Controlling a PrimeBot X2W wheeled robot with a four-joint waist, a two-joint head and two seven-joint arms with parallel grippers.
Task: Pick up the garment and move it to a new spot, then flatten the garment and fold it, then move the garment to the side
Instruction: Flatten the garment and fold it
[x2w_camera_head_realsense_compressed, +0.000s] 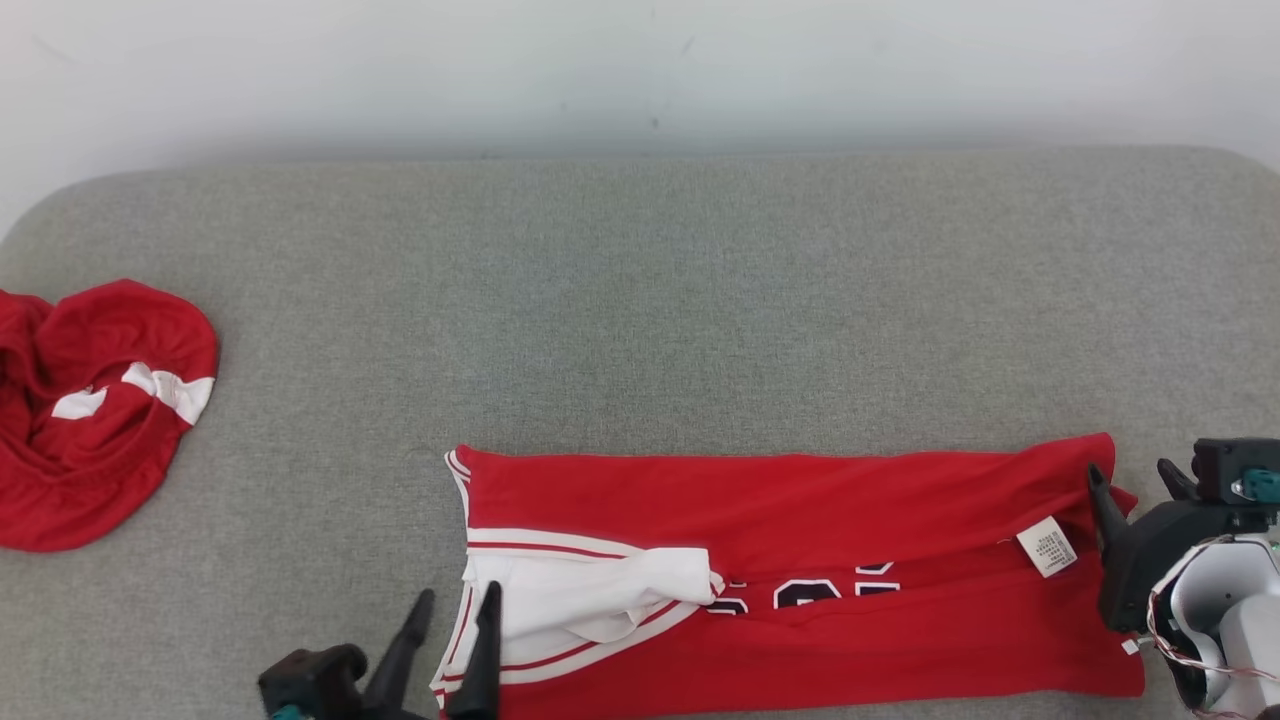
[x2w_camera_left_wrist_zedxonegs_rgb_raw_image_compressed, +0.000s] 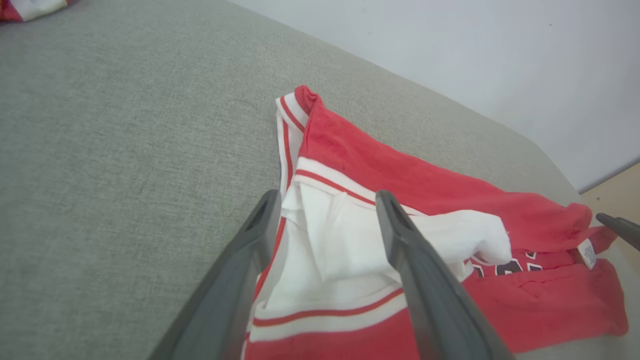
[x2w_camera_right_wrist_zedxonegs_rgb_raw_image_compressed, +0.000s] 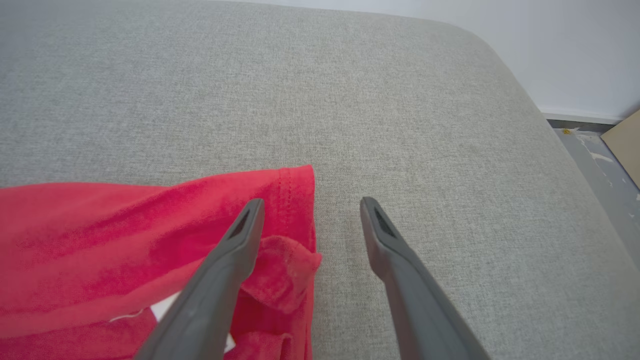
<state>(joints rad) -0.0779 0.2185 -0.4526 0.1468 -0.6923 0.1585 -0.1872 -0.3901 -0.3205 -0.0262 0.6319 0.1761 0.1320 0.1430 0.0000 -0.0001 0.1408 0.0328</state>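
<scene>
The red jersey (x2w_camera_head_realsense_compressed: 800, 520) lay along the near edge of the grey table (x2w_camera_head_realsense_compressed: 640, 300), folded into 1 long band that ran from left of the middle almost to the right edge. Its number print was half hidden in the crease, and a white label (x2w_camera_head_realsense_compressed: 1047, 546) showed near the right end.

The left pincer (x2w_camera_head_realsense_compressed: 458, 605) stood released, with its 2 fingers spread over the white panel (x2w_camera_head_realsense_compressed: 600, 590) at the band's left end and gripping nothing. The right pincer (x2w_camera_head_realsense_compressed: 1133, 480) was also released at the right end, with 1 finger above the red hem and the other above bare table.

The fold looked only partly made, and several things could have undone it:
- **White panel:** it sat loose and puckered, so a finger dragged across it would likely have pulled the layer out and reopened the fold.
- **Right end:** the hem was bunched into a small lump. Closing there would probably have caught just the top layer, so the layers would part on lifting.
- **Uneven grips:** if the 2 ends were held unevenly, the long band would sag in the middle and twist.
- **Near edge:** the jersey lay close to it, so a pull toward the robot could have slid the cloth off.
- **Second red garment:** a crumpled second red garment (x2w_camera_head_realsense_compressed: 90, 420) lay at the left edge, so moving the jersey that way risked tangling the 2.
</scene>
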